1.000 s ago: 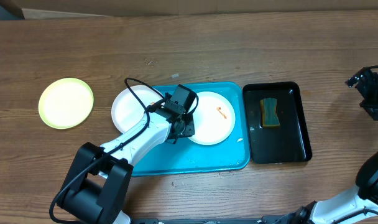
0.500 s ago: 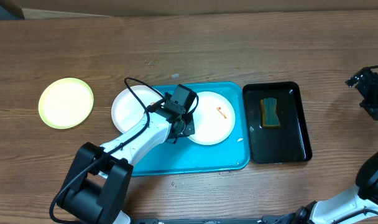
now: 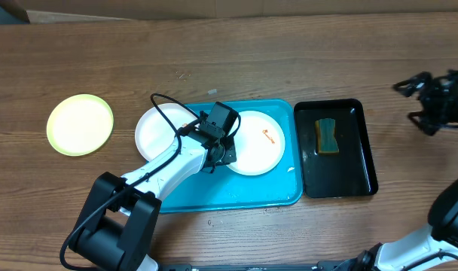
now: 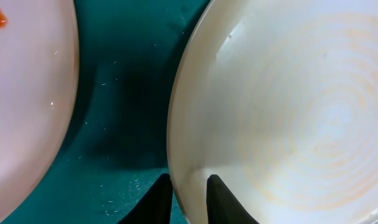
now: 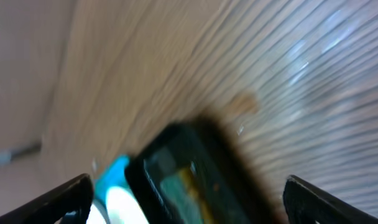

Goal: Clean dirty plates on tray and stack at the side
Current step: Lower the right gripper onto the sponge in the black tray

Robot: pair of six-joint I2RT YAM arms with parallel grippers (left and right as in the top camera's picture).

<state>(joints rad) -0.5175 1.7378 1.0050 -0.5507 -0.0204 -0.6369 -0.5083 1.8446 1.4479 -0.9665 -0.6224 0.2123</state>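
Observation:
On the turquoise tray lie two white dirty plates. My left gripper is shut on the left rim of the right plate, which has an orange smear. In the left wrist view, the left gripper has one fingertip outside the rim and the other on that plate. The left plate hangs over the tray's left edge. A yellow-green rimmed plate sits on the table at the left. My right gripper hovers open, right of the black tray.
A narrow black tray stands right of the turquoise one, with a green and yellow sponge lying in it. The right wrist view is blurred and shows wood table beyond it.
My right arm has swung left toward the black tray, its jaws still wide. The left arm and the plates have not visibly moved.

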